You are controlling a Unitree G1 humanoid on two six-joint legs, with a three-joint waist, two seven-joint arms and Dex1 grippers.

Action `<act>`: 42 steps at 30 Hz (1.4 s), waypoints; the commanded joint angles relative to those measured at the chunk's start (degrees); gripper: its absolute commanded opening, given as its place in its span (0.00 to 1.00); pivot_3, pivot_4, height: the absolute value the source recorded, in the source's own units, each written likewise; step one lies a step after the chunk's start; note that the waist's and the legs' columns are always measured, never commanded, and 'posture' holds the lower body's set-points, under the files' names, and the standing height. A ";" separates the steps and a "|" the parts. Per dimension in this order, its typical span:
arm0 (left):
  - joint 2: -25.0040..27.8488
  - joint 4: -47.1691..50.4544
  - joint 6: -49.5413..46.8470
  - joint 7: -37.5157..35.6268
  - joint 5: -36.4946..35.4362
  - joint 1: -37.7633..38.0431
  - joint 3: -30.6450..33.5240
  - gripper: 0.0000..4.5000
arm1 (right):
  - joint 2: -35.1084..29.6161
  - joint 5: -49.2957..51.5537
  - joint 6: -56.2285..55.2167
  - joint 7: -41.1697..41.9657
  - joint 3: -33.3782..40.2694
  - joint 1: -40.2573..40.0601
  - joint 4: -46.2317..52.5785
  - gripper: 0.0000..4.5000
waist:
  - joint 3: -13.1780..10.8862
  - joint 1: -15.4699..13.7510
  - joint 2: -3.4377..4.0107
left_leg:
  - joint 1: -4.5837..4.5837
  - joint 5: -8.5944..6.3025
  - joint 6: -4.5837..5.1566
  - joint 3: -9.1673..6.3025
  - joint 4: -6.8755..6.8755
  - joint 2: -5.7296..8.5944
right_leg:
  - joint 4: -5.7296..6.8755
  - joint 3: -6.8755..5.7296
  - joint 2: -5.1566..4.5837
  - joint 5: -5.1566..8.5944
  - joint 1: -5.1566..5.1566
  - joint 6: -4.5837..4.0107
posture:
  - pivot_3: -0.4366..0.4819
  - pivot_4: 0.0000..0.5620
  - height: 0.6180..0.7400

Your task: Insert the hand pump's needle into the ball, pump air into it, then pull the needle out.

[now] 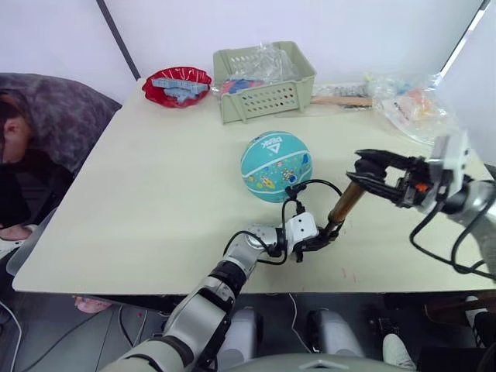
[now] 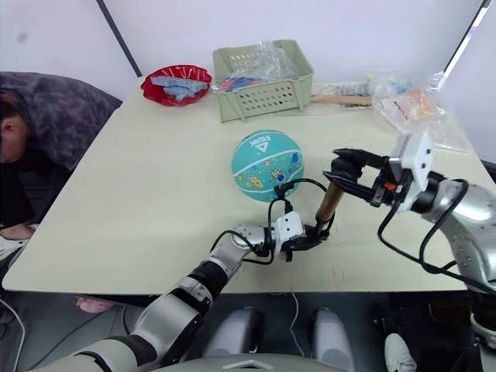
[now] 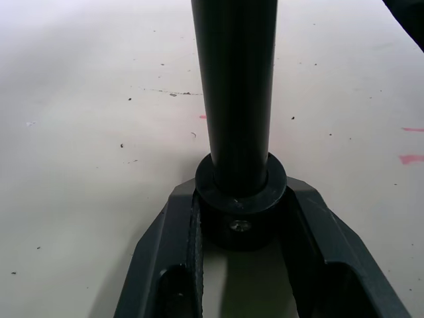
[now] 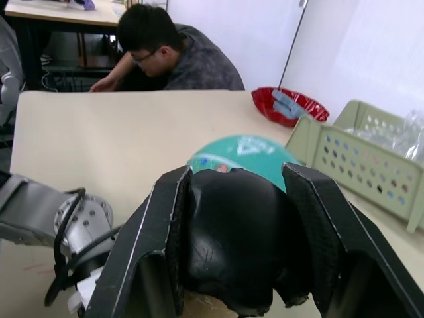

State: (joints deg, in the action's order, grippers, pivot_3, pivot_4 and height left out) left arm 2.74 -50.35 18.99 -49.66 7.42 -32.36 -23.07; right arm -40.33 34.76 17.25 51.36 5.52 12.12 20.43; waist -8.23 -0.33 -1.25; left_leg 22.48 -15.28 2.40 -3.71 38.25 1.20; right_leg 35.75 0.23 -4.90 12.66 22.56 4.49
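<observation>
teal ball [image 1: 276,166] with cartoon prints; brass-gold hand pump [image 1: 346,203].

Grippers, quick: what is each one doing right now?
Left gripper: shut on the hand pump, at its lower black end cap.
Right gripper: shut on the pump's black handle at the top.

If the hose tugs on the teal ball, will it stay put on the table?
Probably not. The teal-blue printed rubber ball sits free on the smooth beige table, unheld by either end effector, so it likely rolls. The thin black hose looks slack and floppy, which limits tugging.
</observation>
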 commanded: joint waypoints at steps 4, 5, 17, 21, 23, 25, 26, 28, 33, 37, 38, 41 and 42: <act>1.08 -3.79 -2.23 -0.71 3.34 2.56 -2.42 0.26 | 4.50 -9.00 -5.35 0.79 -7.30 -4.83 -9.93 0.38 | 0.12 0.04 -0.09 | -0.09 0.00 0.00 0.01 -0.03 0.02 | 0.00 0.01 0.01 0.00 -0.04 -0.01 | 0.48 0.27 1.00; 1.05 -3.77 -2.26 -0.67 3.33 2.57 -2.42 0.26 | 4.82 -10.28 -6.50 1.02 -8.11 -5.38 -10.99 0.38 | 0.14 0.04 -0.09 | -0.10 0.00 0.00 0.01 -0.03 0.03 | 0.00 0.01 0.02 0.00 -0.04 -0.01 | 0.48 0.27 1.00; 0.27 -4.08 -2.04 -0.30 3.11 2.59 -2.32 0.26 | 1.54 -4.83 -3.21 1.18 -0.79 -1.92 -6.76 0.38 | 0.20 -0.35 0.05 | -0.13 0.00 0.00 0.01 -0.04 0.06 | 0.00 0.01 -0.01 0.01 -0.09 -0.01 | 0.48 0.27 1.00; -0.13 -4.59 -1.59 -0.24 3.26 2.43 -2.34 0.26 | -2.82 1.51 2.70 0.82 5.07 1.53 -3.13 0.38 | -0.03 -0.58 0.36 | 0.15 0.00 0.00 0.00 0.02 0.15 | 0.00 0.02 -0.12 -0.01 0.07 0.00 | 0.48 0.27 1.00; -0.34 -4.87 -1.30 -0.23 3.30 2.43 -2.34 0.26 | -5.70 4.93 6.29 0.59 8.40 3.35 -1.37 0.38 | -0.17 -0.64 0.52 | 0.22 0.00 0.00 -0.02 0.03 0.18 | -0.01 0.01 -0.16 0.00 0.10 0.00 | 0.48 0.27 1.00; -0.49 -5.02 -1.11 -0.25 3.34 2.40 -2.33 0.26 | -7.49 6.89 8.74 0.22 10.29 4.54 -0.44 0.38 | -0.26 -0.69 0.57 | 0.29 0.00 0.00 -0.02 0.04 0.23 | -0.03 0.01 -0.22 -0.01 0.12 0.01 | 0.48 0.27 1.00; -0.75 -5.07 -1.13 -0.25 3.27 2.33 -2.31 0.26 | -8.57 7.64 9.77 0.35 11.26 4.98 -0.22 0.38 | -0.29 -0.68 0.55 | 0.29 0.00 0.00 -0.02 0.04 0.23 | -0.05 0.00 -0.23 -0.01 0.12 0.01 | 0.48 0.27 1.00; -1.45 -5.13 -1.00 -0.38 3.25 2.20 -2.50 0.26 | -11.67 9.13 11.81 1.04 13.83 6.41 -0.13 0.38 | -0.32 -0.75 0.55 | 0.30 0.00 0.00 -0.03 0.04 0.23 | -0.06 -0.02 -0.24 0.00 0.12 0.01 | 0.48 0.27 1.00; -2.09 -5.43 -0.88 -0.53 3.11 1.85 -2.44 0.26 | -15.80 11.85 14.70 0.87 17.59 9.45 -0.73 0.38 | -0.38 -1.00 0.57 | 0.33 0.00 0.00 -0.02 0.06 0.26 | -0.06 -0.04 -0.29 0.00 0.11 0.03 | 0.48 0.27 1.00; -2.37 -6.23 -0.33 -0.66 3.36 1.47 -2.64 0.26 | -18.95 13.90 16.71 0.90 19.59 12.27 -0.98 0.38 | -0.41 -1.28 0.59 | 0.36 0.00 0.00 0.00 0.07 0.30 | -0.07 -0.04 -0.33 0.00 0.12 0.04 | 0.48 0.27 1.00; -2.40 -6.42 -0.12 -0.70 3.42 1.43 -2.67 0.26 | -19.21 14.31 17.12 0.74 19.66 12.76 -1.00 0.38 | -0.42 -1.36 0.58 | 0.37 0.00 0.00 -0.01 0.07 0.31 | -0.07 -0.05 -0.34 0.00 0.12 0.04 | 0.48 0.27 1.00; -2.63 -6.91 0.34 -0.67 3.55 1.38 -2.79 0.26 | -19.61 14.97 17.93 0.82 19.48 13.40 -0.66 0.38 | -0.42 -1.48 0.58 | 0.37 0.00 0.00 -0.01 0.07 0.30 | -0.08 -0.05 -0.35 0.00 0.11 0.04 | 0.48 0.27 1.00; -2.75 -7.05 0.50 -0.61 3.59 1.35 -2.83 0.26 | -19.44 15.05 18.05 0.81 19.20 13.25 -0.26 0.38 | -0.42 -1.52 0.58 | 0.37 0.00 0.00 -0.01 0.07 0.30 | -0.08 -0.05 -0.35 0.00 0.11 0.04 | 0.48 0.27 1.00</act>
State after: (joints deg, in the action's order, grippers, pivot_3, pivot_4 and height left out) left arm -0.52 -52.62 20.73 -49.21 7.44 -33.39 -23.01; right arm -58.24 50.21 36.22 53.71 19.80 23.16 19.31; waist -8.64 -1.85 -0.67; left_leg 22.85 -15.28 2.40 -3.71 38.32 1.50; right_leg 35.67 0.18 -5.25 12.67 22.67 4.53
